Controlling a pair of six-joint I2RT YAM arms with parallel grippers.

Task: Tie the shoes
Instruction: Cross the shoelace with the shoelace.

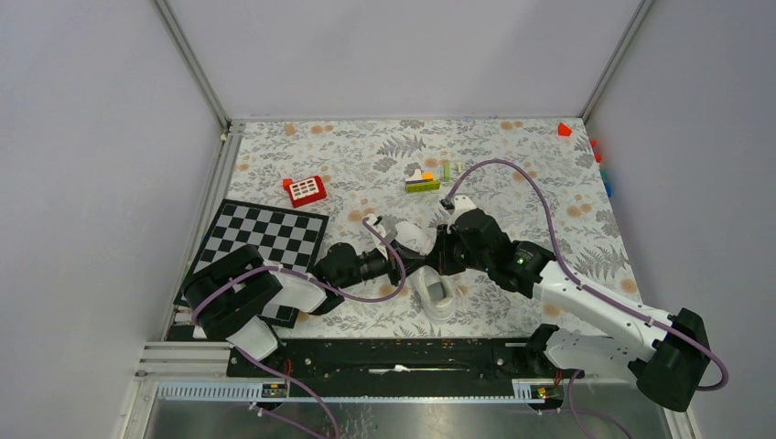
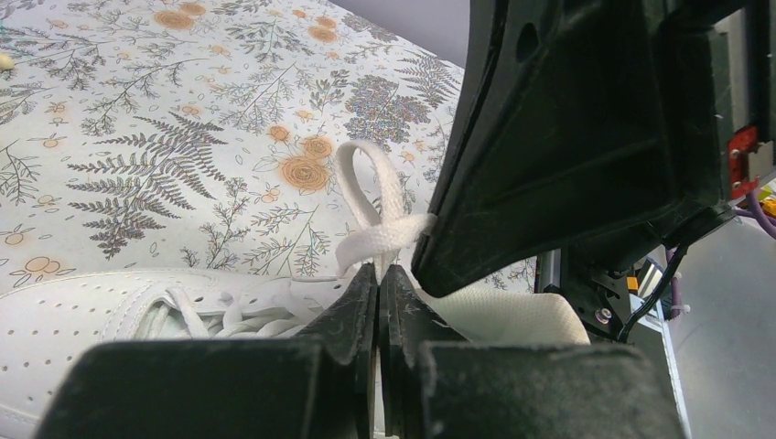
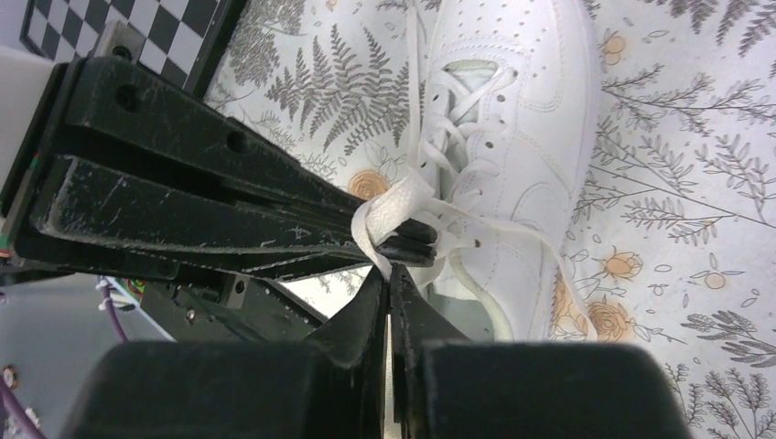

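Observation:
The white sneaker [image 1: 438,294] lies on the floral cloth, just in front of both arms. Both grippers meet just above its laced top. My left gripper [image 2: 378,273] is shut on a white lace [image 2: 384,233], and a lace loop [image 2: 361,178] stands up beyond its tips. The right gripper's black body [image 2: 586,137] crowds in from the right of that view. My right gripper [image 3: 390,274] is shut on the lace [image 3: 392,208] where it wraps round the left gripper's fingers [image 3: 229,215]. The shoe [image 3: 522,137] lies behind, with its lacing criss-crossed.
A checkerboard [image 1: 265,235] lies at the left. A red toy block [image 1: 305,189] and a small pile of coloured bricks [image 1: 423,181] sit further back, with a red piece [image 1: 565,129] in the far right corner. Grey walls enclose the table. Purple cables [image 1: 512,169] arch over the arms.

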